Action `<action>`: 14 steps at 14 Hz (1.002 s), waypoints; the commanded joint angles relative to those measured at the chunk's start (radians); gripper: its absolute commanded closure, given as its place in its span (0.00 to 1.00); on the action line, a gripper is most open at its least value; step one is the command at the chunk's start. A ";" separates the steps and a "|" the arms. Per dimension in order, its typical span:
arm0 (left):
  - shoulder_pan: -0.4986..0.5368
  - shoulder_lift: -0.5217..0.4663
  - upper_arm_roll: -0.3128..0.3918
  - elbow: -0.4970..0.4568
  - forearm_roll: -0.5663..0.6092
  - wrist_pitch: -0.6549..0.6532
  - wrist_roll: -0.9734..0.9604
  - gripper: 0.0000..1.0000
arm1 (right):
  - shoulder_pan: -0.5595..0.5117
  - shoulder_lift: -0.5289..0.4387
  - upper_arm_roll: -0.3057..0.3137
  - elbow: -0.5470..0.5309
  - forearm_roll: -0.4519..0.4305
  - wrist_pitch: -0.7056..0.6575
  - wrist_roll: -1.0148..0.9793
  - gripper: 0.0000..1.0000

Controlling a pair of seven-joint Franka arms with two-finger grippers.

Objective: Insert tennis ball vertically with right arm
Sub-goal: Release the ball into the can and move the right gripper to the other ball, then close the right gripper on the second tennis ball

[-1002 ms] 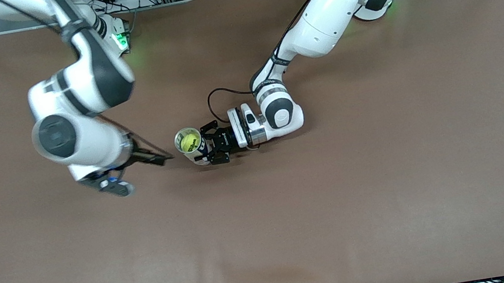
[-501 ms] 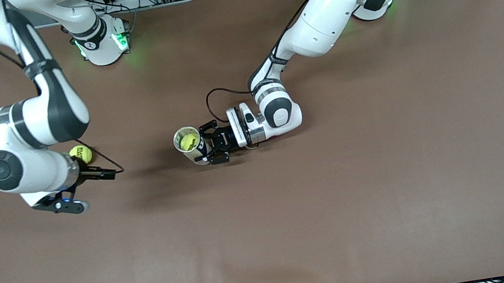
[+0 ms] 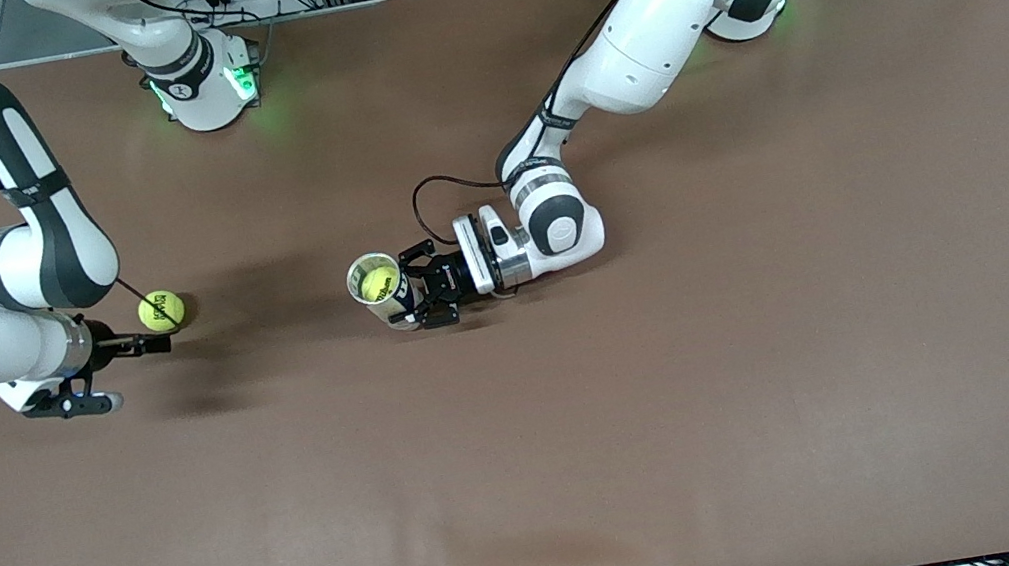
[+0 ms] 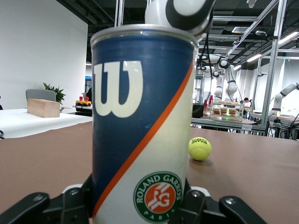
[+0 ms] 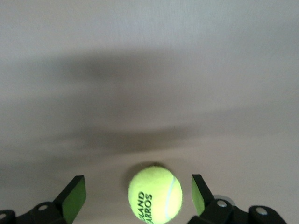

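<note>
— Where's the loose tennis ball (image 3: 162,310)?

— On the bench toward the right arm's end, lined up between the wide-open, empty fingers of the right gripper (image 5: 138,198).

— And the can (image 3: 381,290)?

— Upright mid-bench, one ball inside, left gripper (image 3: 424,288) clasping it.

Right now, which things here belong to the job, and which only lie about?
For the job:
- loose tennis ball, between the open right gripper fingers
- can with a ball inside, upright in the left gripper

Lying about:
- nothing else on the brown table
</note>
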 commanded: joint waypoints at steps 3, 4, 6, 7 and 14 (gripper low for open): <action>-0.012 0.030 0.003 0.012 -0.047 -0.001 0.130 0.34 | -0.037 -0.051 0.022 -0.106 -0.012 0.014 -0.038 0.00; -0.012 0.030 0.003 0.012 -0.047 -0.001 0.130 0.34 | -0.037 -0.050 0.023 -0.108 -0.012 0.007 -0.038 0.00; -0.012 0.030 0.003 0.012 -0.047 -0.001 0.130 0.32 | -0.037 -0.046 0.022 -0.122 -0.012 0.010 -0.040 0.00; -0.012 0.030 0.003 0.010 -0.047 -0.001 0.130 0.32 | -0.037 -0.042 0.022 -0.123 -0.012 0.010 -0.040 0.00; -0.012 0.030 0.003 0.010 -0.047 -0.001 0.130 0.31 | -0.058 -0.002 0.022 -0.139 -0.012 0.022 -0.040 0.00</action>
